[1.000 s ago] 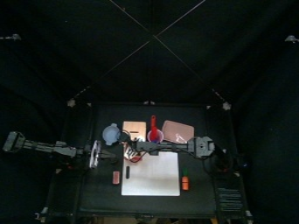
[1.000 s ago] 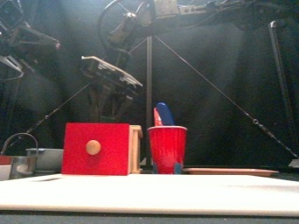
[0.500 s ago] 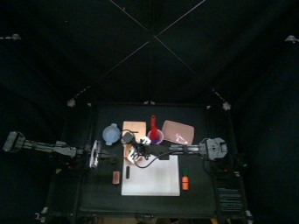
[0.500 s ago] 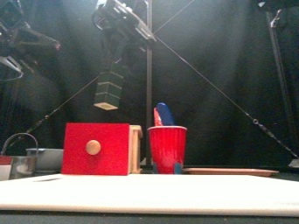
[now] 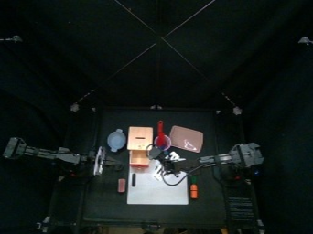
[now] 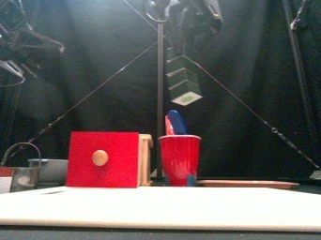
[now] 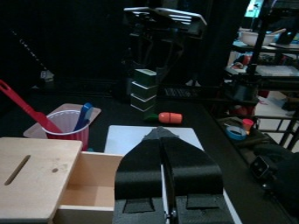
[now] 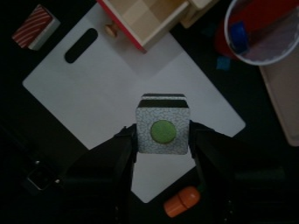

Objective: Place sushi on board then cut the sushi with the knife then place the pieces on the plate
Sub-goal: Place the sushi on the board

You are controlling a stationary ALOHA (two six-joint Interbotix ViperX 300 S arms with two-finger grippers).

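Sushi roll (image 6: 181, 78) in the air over the white cutting board (image 5: 156, 189).
I have the right gripper (image 8: 163, 134) clamped on the roll's top block, so the roll hangs well above the board, not touching it. My left gripper (image 7: 163, 140) rests off the board's left side, jaws pressed together, empty. The red cup (image 6: 179, 157) stands behind the board.

The right gripper (image 5: 173, 163) has drawn back to the right, off the wooden box (image 5: 142, 155), and now hangs over the far part of the white cutting board (image 5: 156, 187). The sushi roll (image 6: 183, 81) clamped in it is higher and farther right than half a second ago. In the front view it is above the red cup (image 6: 179, 157), and it now tilts instead of hanging straight.
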